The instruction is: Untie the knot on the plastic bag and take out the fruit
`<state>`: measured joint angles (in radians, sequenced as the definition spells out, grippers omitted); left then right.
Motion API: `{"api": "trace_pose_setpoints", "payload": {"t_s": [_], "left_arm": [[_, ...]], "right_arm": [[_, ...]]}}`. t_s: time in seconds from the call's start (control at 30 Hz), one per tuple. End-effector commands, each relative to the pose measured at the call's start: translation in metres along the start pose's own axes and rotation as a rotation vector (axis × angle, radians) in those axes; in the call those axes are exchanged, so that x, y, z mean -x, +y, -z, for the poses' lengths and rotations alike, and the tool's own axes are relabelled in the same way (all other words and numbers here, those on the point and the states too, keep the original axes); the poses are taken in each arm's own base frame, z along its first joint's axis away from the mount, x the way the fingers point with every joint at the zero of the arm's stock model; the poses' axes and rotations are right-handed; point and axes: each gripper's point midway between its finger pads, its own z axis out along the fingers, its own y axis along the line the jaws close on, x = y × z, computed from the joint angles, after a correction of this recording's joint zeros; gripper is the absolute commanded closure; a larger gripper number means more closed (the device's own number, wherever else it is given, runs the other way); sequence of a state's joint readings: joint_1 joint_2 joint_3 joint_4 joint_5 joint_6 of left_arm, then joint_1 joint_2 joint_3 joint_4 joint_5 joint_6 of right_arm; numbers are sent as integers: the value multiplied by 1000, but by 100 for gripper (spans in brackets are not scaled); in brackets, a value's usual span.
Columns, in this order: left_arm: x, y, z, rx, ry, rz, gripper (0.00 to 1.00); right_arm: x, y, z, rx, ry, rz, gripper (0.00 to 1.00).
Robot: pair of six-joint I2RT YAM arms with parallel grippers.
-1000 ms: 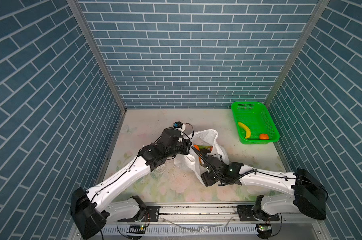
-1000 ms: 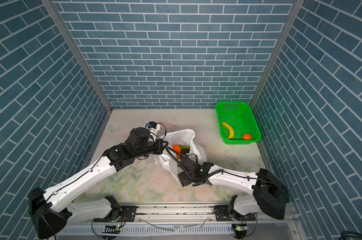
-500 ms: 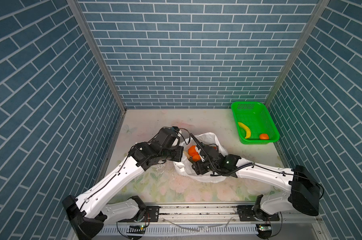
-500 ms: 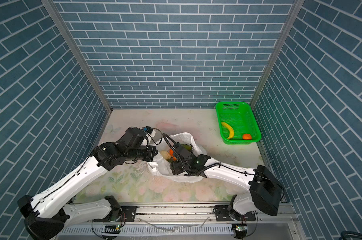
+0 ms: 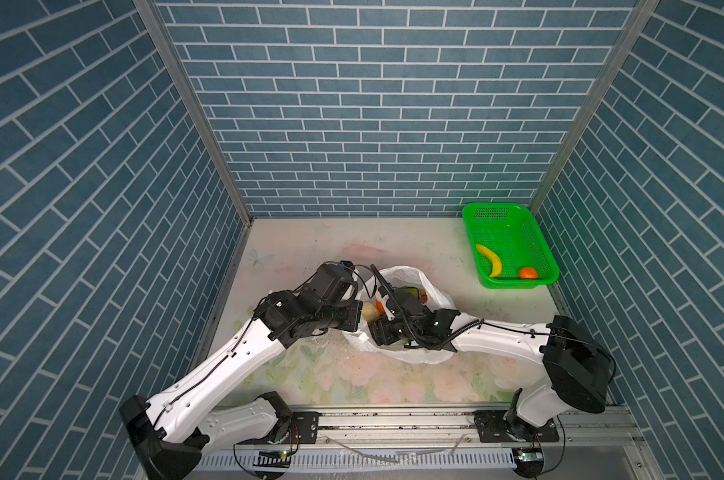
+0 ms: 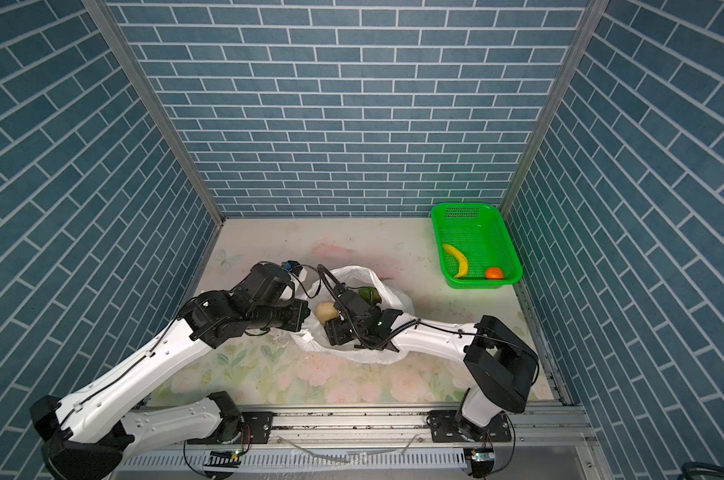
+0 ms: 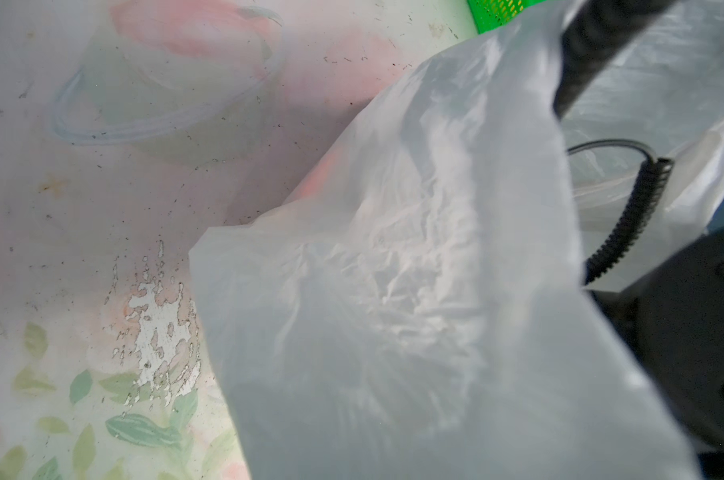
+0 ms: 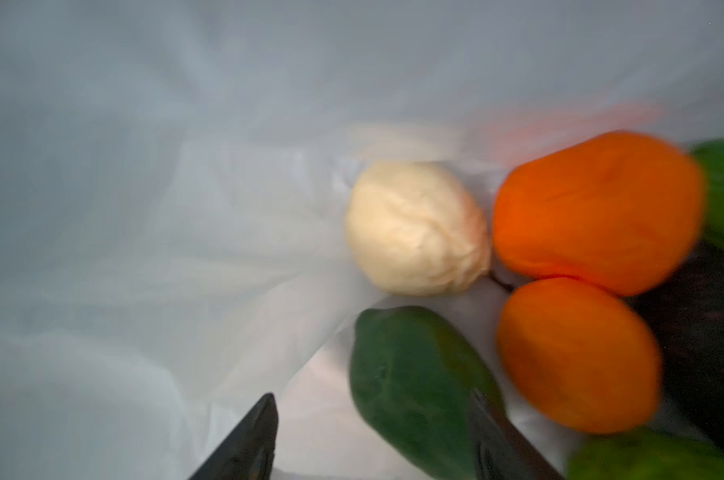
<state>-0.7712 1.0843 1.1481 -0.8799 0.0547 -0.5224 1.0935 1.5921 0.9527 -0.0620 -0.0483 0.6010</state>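
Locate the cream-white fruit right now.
In a top view the cream-white fruit lies inside the plastic bag, at its left side; the right wrist view shows it beside an orange tangerine.

White plastic bag [image 5: 437, 299] lies crumpled, mouth open, cream, orange and green fruit [image 8: 418, 228] inside

A thin, translucent white plastic bag [image 7: 393, 291] drapes across the left wrist view and hides the fingers of the left gripper [image 5: 357, 318]. The right wrist view is blurred. The black fingers of the right gripper [image 8: 372, 397] run off the picture's edge, as do a smooth green fruit [image 8: 721, 195] and a dark fruit [image 8: 700, 332] behind two orange tangerines [image 8: 597, 212].
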Motion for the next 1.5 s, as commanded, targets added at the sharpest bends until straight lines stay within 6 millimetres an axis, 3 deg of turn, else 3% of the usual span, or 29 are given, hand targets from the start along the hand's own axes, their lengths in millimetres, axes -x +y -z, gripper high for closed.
{"api": "trace_pose_setpoints", "payload": {"t_s": [0.0,0.2,0.47,0.63,0.73,0.9,1.07,1.17,1.3,1.47], "left_arm": [[-2,11,3,40,-38,22,100],[-7,15,2,8,-96,53,100],[-60,20,-16,-3,-32,22,100],[-66,21,-22,-3,-58,4,100],[-60,12,-26,-25,-78,-15,100],[-56,-3,-32,-52,-101,-45,100],[-63,-10,-37,-82,-91,-48,100],[-72,-15,-42,-101,-60,-65,100],[-84,-24,-49,-120,-18,-102,100],[-66,-31,-38,-123,-91,-120,100]], "right_arm": [[-13,36,-3,125,57,63,28],[-60,36,-9,109,173,90,28],[-50,7,7,-26,115,19,25],[-36,-8,33,-110,50,-6,24],[-28,-29,48,-209,26,-41,23],[-32,-81,75,-450,21,-121,22],[-74,-147,98,-662,78,-309,20],[-86,-164,109,-713,58,-358,20],[-95,-166,105,-694,72,-377,20],[-73,-135,94,-553,52,-299,20]]}}
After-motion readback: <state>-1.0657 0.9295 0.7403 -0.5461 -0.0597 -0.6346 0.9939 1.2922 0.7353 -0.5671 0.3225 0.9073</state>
